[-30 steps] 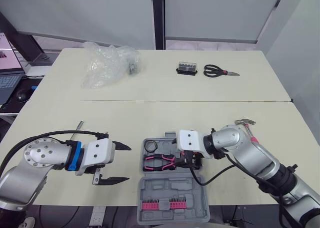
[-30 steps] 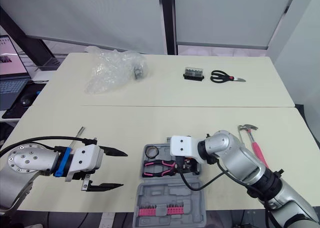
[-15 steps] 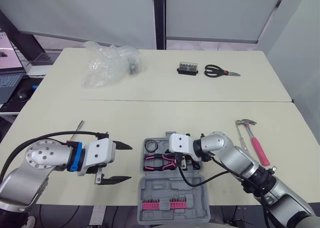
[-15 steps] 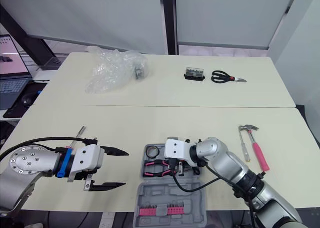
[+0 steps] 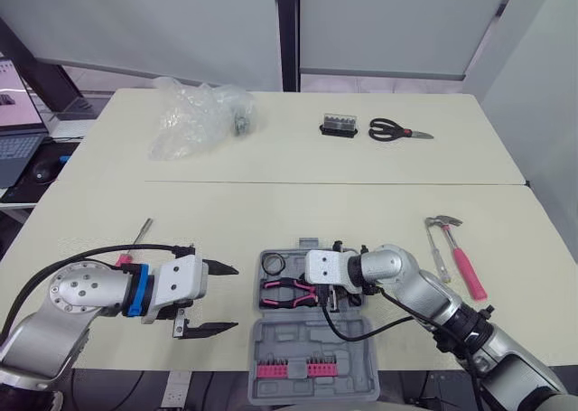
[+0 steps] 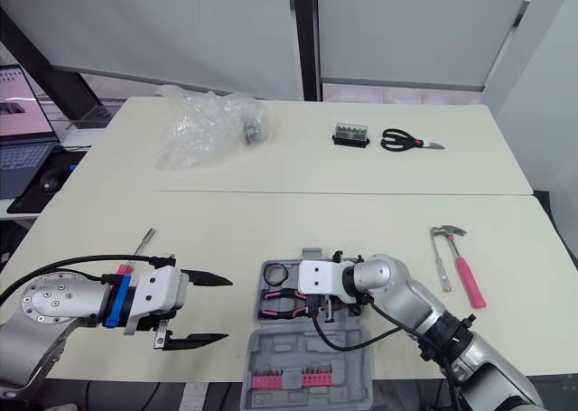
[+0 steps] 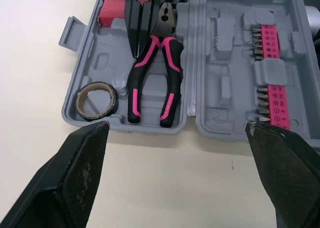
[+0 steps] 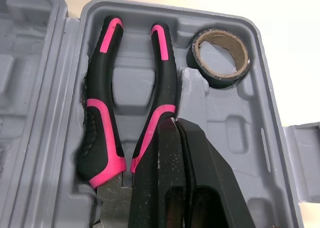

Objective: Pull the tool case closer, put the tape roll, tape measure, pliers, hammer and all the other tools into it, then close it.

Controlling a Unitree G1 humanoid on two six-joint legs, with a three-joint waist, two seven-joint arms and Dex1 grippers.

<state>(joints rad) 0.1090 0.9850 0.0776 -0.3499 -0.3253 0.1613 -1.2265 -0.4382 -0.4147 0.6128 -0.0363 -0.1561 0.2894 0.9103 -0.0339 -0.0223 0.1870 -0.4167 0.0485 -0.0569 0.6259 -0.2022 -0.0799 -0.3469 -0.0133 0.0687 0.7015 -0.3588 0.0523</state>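
The closed, empty right gripper [image 8: 171,128] is sitting over the case [image 7: 105,52], nearest the pliers, with the hammer [image 5: 461,259] lying at 3 o'clock, handle toward 5.

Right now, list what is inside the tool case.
The tool case holds a tape roll, pink-handled pliers and, in its other half, pink bit strips. The right gripper partly covers a pink item beside the pliers' head; I cannot identify it.

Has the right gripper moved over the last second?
Yes. Against the unmoved tool case, the right gripper has shifted toward the robot's left, ending above the pliers.
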